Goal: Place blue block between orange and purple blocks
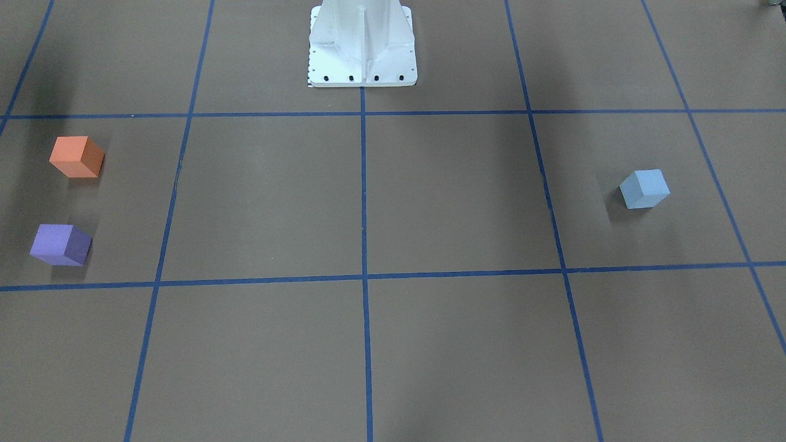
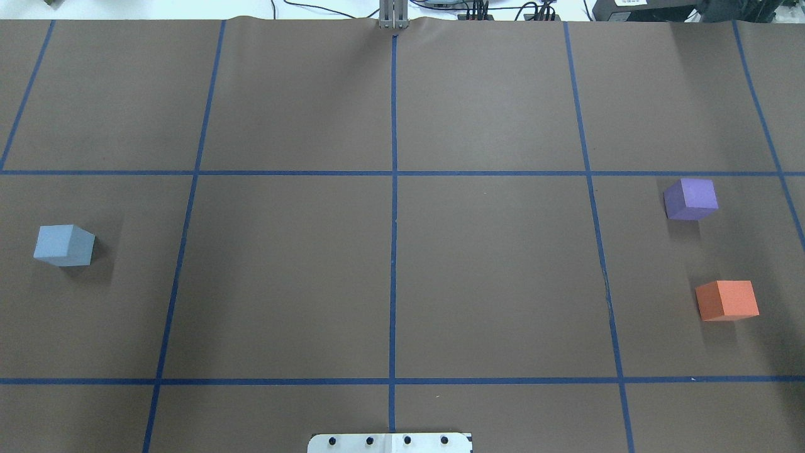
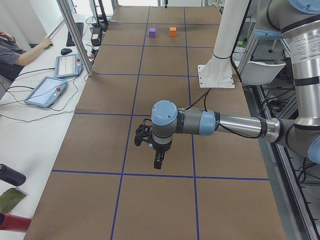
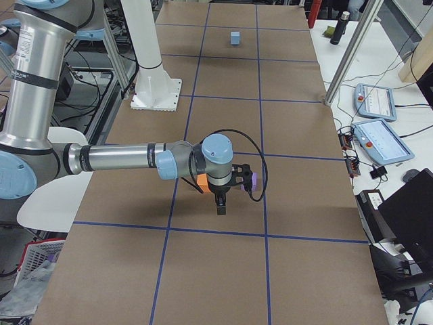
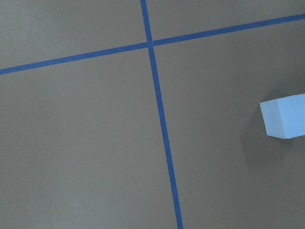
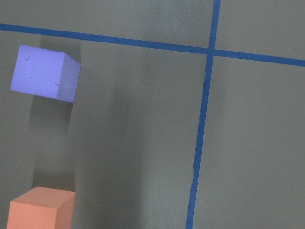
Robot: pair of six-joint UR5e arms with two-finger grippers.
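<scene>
The light blue block [image 2: 63, 245] sits alone on the robot's left side of the table, and shows at the right edge of the left wrist view [image 5: 284, 117]. The purple block [image 2: 690, 199] and the orange block [image 2: 727, 300] sit apart on the robot's right side, with a gap between them; both show in the right wrist view, purple [image 6: 45, 73] and orange [image 6: 40, 208]. My left gripper [image 3: 157, 162] hangs above the table near the blue block. My right gripper [image 4: 221, 203] hangs above the orange and purple pair. I cannot tell if either is open or shut.
The white robot base [image 1: 362, 49] stands at the middle of the table's robot side. Blue tape lines [image 2: 394, 251] divide the brown table. Tablets [image 3: 45, 91] and an operator [image 3: 15, 50] are beside the table's far edge.
</scene>
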